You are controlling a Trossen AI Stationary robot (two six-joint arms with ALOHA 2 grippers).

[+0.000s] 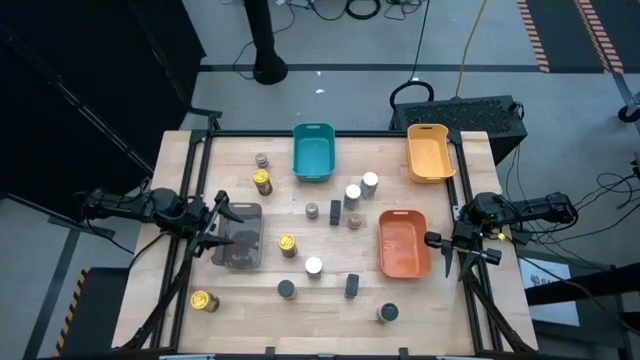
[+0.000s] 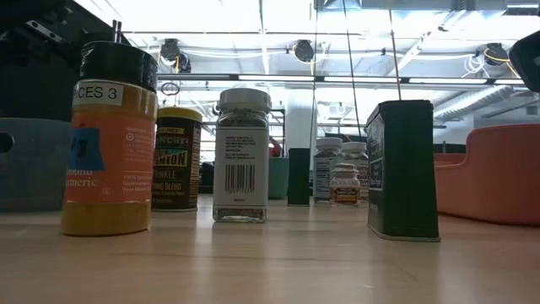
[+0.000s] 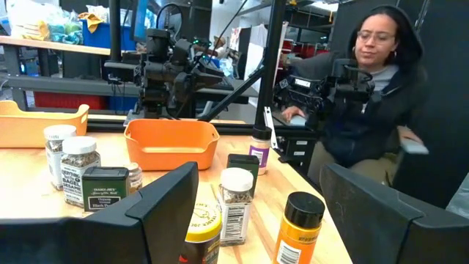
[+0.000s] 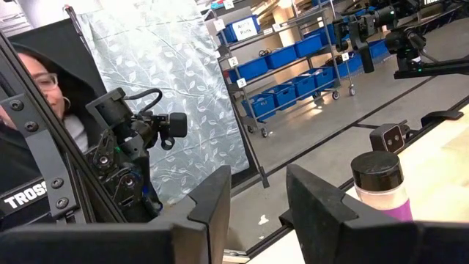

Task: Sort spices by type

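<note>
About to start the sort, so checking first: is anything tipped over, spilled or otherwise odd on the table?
Nothing stands out. The spices stand scattered and upright, no spill shows, and the left gripper and right gripper wait open at the table's sides.

"CES 3" on turmeric jar (image 2: 108, 139)

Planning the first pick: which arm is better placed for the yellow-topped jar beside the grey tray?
Left, probably. Its open pincer sits at the grey rectangular plastic tray, near the yellow-topped cylindrical jar; the right pincer waits beyond the orange rectangular plastic tray.
</note>
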